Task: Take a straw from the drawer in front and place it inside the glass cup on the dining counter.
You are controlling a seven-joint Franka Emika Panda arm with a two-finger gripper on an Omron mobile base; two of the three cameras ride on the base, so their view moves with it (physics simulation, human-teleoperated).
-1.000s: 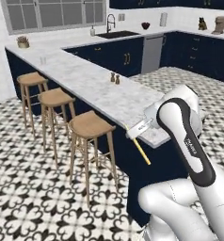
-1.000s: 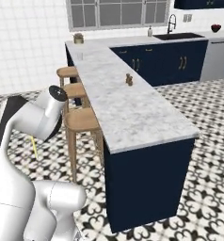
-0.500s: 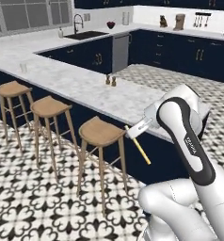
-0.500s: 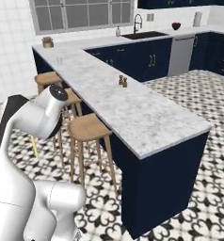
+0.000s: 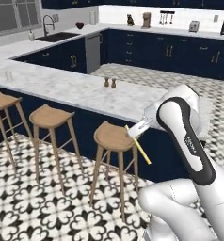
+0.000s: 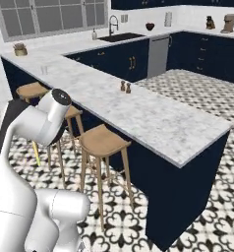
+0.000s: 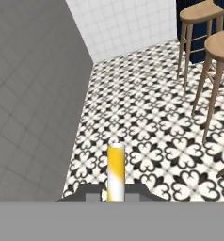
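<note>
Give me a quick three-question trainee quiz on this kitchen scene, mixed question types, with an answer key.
1. True or false: the end effector grips the thin pale-yellow straw.
2. The small clear glass cup stands on: A) a round wooden stool B) the long white-and-grey marble dining counter C) the patterned floor tiles
3. Fill in: two small brown ___ stand mid-counter.

Key: 1 true; 2 B; 3 shakers

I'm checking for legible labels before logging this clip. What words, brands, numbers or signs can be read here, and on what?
Small dark lettering on the arm's white link, left base view: too small and blurred to read.
No other text can be read: none on the dining counter, the stools or the straw.
</note>
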